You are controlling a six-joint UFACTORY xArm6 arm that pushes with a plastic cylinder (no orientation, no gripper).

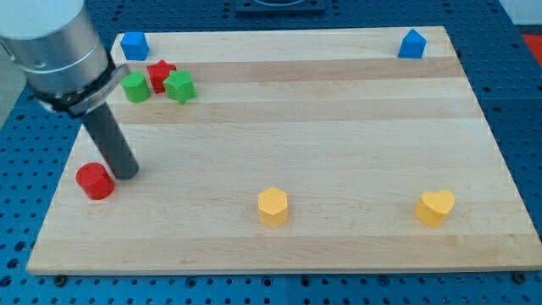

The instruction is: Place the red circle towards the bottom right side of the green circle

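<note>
The red circle (95, 181) lies near the board's left edge, low in the view. My tip (127, 172) rests on the board just right of it, close to touching it. The green circle (135, 86) sits far above, near the top left. A red star (161, 75) lies right of the green circle and a green star (179, 86) right of that, the three packed close together.
A blue block (134, 45) sits at the top left corner and another blue block (412, 44) at the top right. A yellow hexagon (273, 206) lies at bottom centre, a yellow heart (435, 207) at bottom right. The wooden board (339, 127) ends near the red circle.
</note>
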